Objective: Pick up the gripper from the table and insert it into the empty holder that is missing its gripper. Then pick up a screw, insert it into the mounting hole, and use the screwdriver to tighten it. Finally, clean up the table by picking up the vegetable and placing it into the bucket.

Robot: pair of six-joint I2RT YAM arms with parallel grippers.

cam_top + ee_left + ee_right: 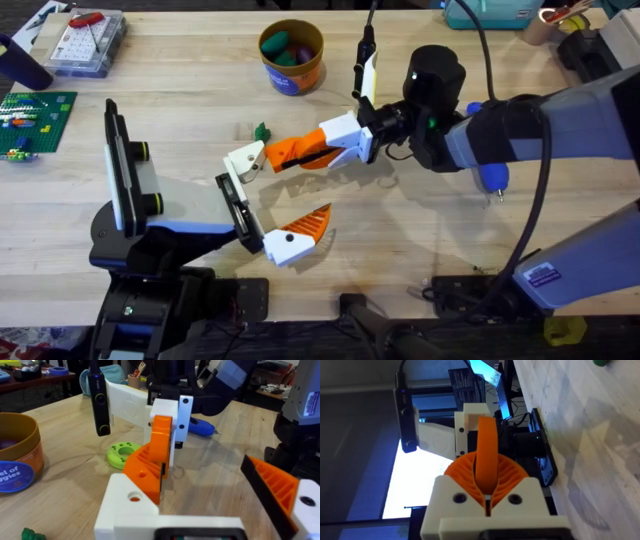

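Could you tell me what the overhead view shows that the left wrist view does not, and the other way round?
Only the overhead view: a green baseplate and a clear parts box at the table's left end.
Only the left wrist view: a green ring lying flat on the table beyond the gripper.
Both: the gripper clamped in the right gripper, the bucket and the screwdriver lying on the table.

The gripper (300,150) is orange with ribs and a black pad. The bucket (291,57) is orange-brown with a blue band. The screwdriver (201,426) is blue. The desk (200,110) is pale wood.
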